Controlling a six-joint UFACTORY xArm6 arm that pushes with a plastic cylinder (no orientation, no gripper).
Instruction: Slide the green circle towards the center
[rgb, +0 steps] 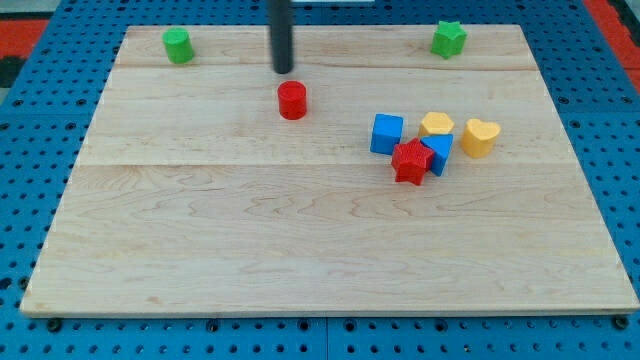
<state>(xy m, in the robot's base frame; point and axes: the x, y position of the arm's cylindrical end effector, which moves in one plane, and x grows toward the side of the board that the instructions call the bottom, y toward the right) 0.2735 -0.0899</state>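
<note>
My tip (285, 70) touches nothing — above red cylinder (292, 100), green circle (178, 45) well left

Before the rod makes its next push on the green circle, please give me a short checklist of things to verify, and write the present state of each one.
1. My tip is visible: ok, near the view's top.
2. My tip touches the green circle: not ok, it is apart, to the circle's right.
3. My tip is on the far side of the circle from the center: not ok, it stands on the center side.
4. Red cylinder is away from the tip: not ok, it sits just below the tip.
5. Target not confused with the green star: ok, the star is far at the view's top right.
6. Circle is on the board: ok, near its top left corner.
</note>
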